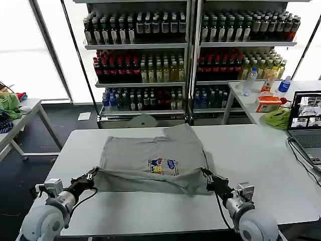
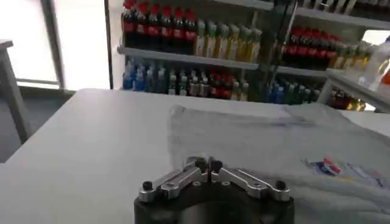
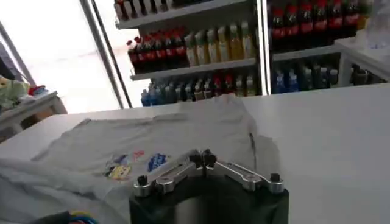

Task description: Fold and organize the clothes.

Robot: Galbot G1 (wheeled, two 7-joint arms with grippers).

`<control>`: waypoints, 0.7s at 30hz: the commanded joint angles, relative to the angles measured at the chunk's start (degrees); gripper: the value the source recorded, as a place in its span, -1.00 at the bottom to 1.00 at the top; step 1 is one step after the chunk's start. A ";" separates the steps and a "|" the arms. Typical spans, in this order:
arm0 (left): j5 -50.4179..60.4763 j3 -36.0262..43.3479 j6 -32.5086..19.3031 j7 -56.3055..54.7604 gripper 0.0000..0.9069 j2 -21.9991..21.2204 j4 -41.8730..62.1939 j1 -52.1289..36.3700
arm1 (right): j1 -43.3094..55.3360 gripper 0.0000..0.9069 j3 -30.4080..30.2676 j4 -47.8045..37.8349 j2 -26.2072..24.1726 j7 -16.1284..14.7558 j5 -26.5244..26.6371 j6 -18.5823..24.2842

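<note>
A light grey short-sleeved shirt [image 1: 150,150] with a small colourful chest print lies on the white table [image 1: 256,155], collar toward the far side. Its near hem is raised and stretched in a band between my two grippers. My left gripper [image 1: 93,175] is shut on the hem's left corner, and my right gripper [image 1: 207,176] is shut on the right corner. In the left wrist view the left gripper [image 2: 208,164] has its jaws together, with the shirt [image 2: 274,140] spread beyond it. In the right wrist view the right gripper [image 3: 202,158] is likewise shut, with the shirt [image 3: 140,143] and its print just past it.
An open laptop [image 1: 307,120] with its cable sits at the table's right edge. A bright green cloth [image 1: 277,118], a box and bottles lie on the side table behind it. Shelves of drink bottles [image 1: 145,60] stand beyond. Another table with cloths [image 1: 10,104] is at the far left.
</note>
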 commanded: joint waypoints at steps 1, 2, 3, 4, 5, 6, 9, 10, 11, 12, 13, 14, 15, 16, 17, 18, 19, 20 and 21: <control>-0.33 3.48 -0.04 -0.01 -0.76 -0.87 6.91 -6.04 | 3.98 -1.00 -2.34 -4.76 1.46 0.55 -1.92 0.30; -0.32 3.70 -0.05 0.03 -0.53 -1.08 7.33 -6.42 | 4.74 -1.00 -2.74 -5.85 1.79 0.53 -2.07 0.77; -0.31 3.90 -0.11 0.14 -0.07 -1.19 7.58 -6.59 | 5.36 -1.00 -3.04 -6.58 2.16 0.52 -2.22 0.99; -0.31 4.09 -0.18 0.25 0.51 -1.24 7.98 -6.78 | 6.50 -1.00 -3.59 -7.20 2.41 0.48 -2.27 0.97; -0.23 4.38 -0.16 0.26 0.98 -1.26 8.37 -6.91 | 7.54 -1.00 -4.14 -7.76 2.67 0.50 -2.40 0.90; -0.05 4.62 -0.15 0.30 1.00 -1.35 8.73 -7.06 | 8.18 -0.04 -4.66 -8.25 2.97 0.51 -2.57 0.81; 0.15 4.82 -0.23 0.78 1.00 -1.52 9.81 -7.48 | 11.91 1.00 -6.72 -10.75 4.31 0.42 -3.59 0.41; 0.64 4.78 -0.22 1.12 1.00 -1.61 10.10 -7.54 | 13.20 1.00 -7.42 -11.38 4.73 0.43 -3.82 -0.09; 0.76 4.73 -0.22 1.25 1.00 -1.62 10.37 -7.53 | 13.73 1.00 -7.75 -11.74 4.91 0.52 -3.84 -0.54; 0.96 4.65 -0.34 1.28 1.00 -1.64 10.43 -7.49 | 14.46 1.00 -8.02 -12.23 5.13 0.53 -4.25 -0.72; 1.07 4.44 -0.86 1.23 1.00 -1.68 10.47 -7.39 | 15.05 1.00 -8.25 -12.66 5.29 0.65 -4.59 -0.73; 1.10 4.28 -0.96 1.24 1.00 -1.66 10.46 -7.34 | 15.59 1.00 -8.41 -13.12 5.33 0.69 -4.53 -0.75; 1.17 3.99 -0.99 1.24 1.00 -1.66 10.39 -7.23 | 15.86 1.00 -8.45 -13.42 5.31 0.59 -4.54 -0.75; 1.16 3.45 -0.97 1.18 1.00 -1.65 10.11 -6.99 | 15.89 1.00 -8.31 -13.35 5.07 0.48 -4.51 -0.54; 1.16 3.06 -0.98 1.13 1.00 -1.65 9.86 -6.85 | 15.81 1.00 -8.05 -13.11 4.99 0.41 -4.43 -0.48; 1.16 2.60 -0.98 1.09 1.00 -1.58 9.34 -6.39 | 15.58 1.00 -7.55 -12.68 4.86 0.41 -4.18 -0.45; 1.16 1.91 -0.98 1.09 1.00 -1.46 8.32 -5.85 | 15.30 1.00 -7.05 -12.16 4.68 0.55 -3.70 -0.44; 1.16 1.59 -0.99 1.04 1.00 -1.41 7.94 -5.56 | 15.11 1.00 -6.77 -11.85 4.51 0.60 -3.42 -0.37; 1.17 1.08 -1.02 0.90 1.00 -1.18 7.01 -4.79 | 14.52 1.00 -6.01 -10.81 4.19 0.79 -2.54 0.08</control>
